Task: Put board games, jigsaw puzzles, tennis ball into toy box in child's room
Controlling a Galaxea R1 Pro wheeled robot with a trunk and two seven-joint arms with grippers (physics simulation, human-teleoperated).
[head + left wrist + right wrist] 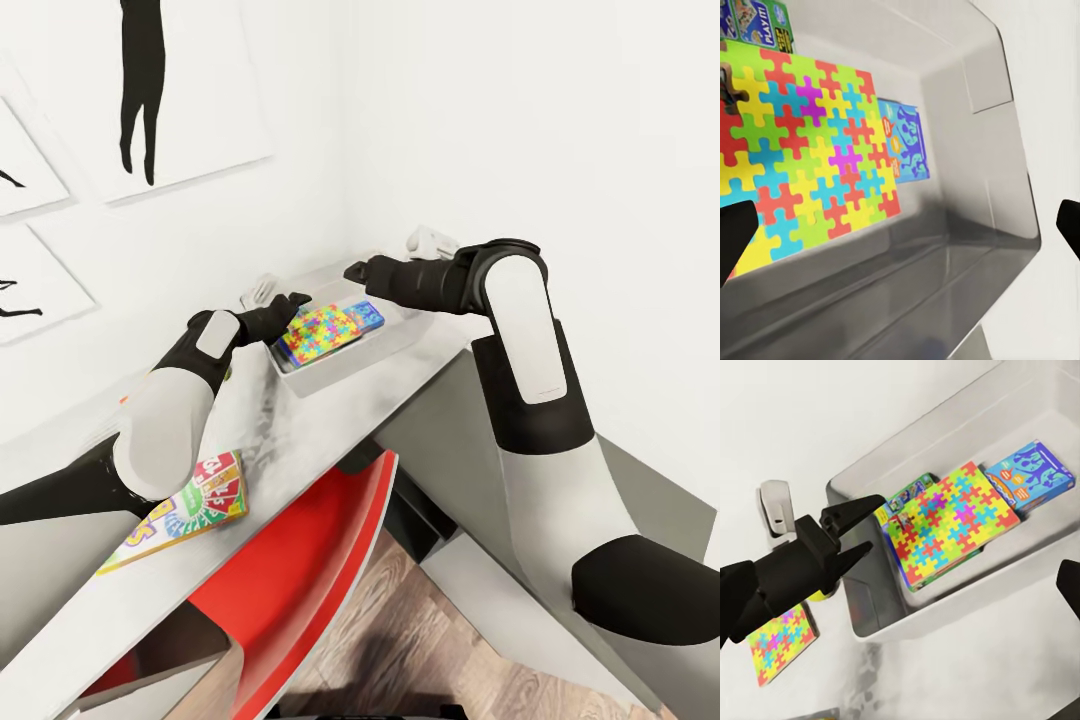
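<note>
Two game boxes (1031,472) half hidden under puzzle (949,521) in toy box (915,619).

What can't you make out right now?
- Tennis ball: right wrist view, just a yellow-green sliver behind the left gripper; unconfirmed.
- Green-bordered board game: mostly under the large jigsaw puzzle in the toy box.
- SKIP-BO box: head view, left arm covers one corner.
- Small jigsaw puzzle: right wrist view, partly behind the left arm.

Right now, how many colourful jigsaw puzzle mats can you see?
2: a larger multicoloured puzzle mat inside the light grey bin, a smaller one on the table outside it. Others may be hidden.
</note>
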